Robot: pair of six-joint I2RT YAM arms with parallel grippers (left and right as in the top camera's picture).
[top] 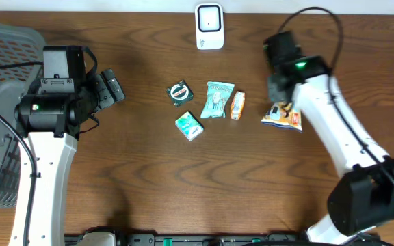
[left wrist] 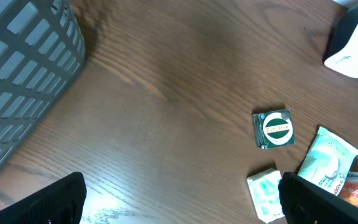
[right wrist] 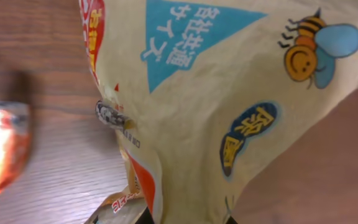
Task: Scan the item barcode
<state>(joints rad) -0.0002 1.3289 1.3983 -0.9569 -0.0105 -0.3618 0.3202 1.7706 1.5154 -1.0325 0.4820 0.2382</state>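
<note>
Close under the right wrist camera, clamped in the shut right pincer point(top: 278, 108): yellow snack bag point(right wrist: 216, 93), right of the small packets point(top: 217, 99). Probably light, crinkly, slippery; best pinched at a sealed edge. Farther off, left pincer point(left wrist: 179, 193) wide open, empty.

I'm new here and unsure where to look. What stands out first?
The right gripper is shut on a yellow snack bag with a cartoon bee, on the right. Four small packets lie in the middle, in front of a white scanner at the far edge.

Left end effector point(top: 113, 87), jaws wide apart; right end effector point(top: 280, 108), jaws tight together.
</note>
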